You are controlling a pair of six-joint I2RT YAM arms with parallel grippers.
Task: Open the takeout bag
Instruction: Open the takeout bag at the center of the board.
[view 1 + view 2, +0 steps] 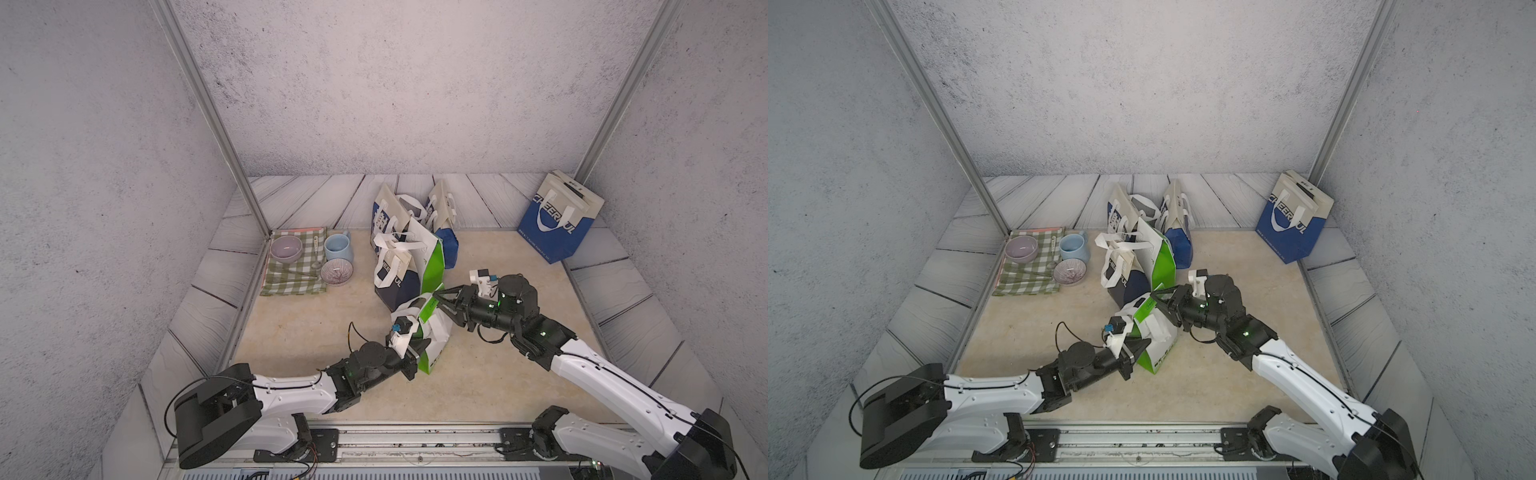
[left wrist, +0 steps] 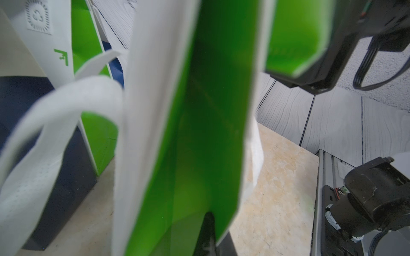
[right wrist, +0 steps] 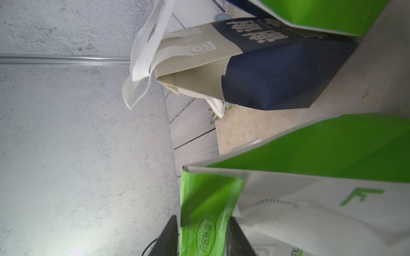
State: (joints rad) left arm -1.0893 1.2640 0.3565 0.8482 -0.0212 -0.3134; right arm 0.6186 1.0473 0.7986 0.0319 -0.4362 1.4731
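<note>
Left gripper clamped shut on the takeout bag, right gripper at its top edge.

I see the bag standing mid-way across the table, just in front of a navy bag and a taller green-and-white bag. My left jaws are closed on its near green side panel. From the right wrist camera, a folded green strip of the rim sits between the dark fingers but is not yet pinched.

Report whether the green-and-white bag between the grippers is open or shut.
Apparently shut: the green-and-white bag stands narrow, sides close together, left gripper pinching an edge and right gripper still closing around another. Its mouth itself is unclear.
</note>
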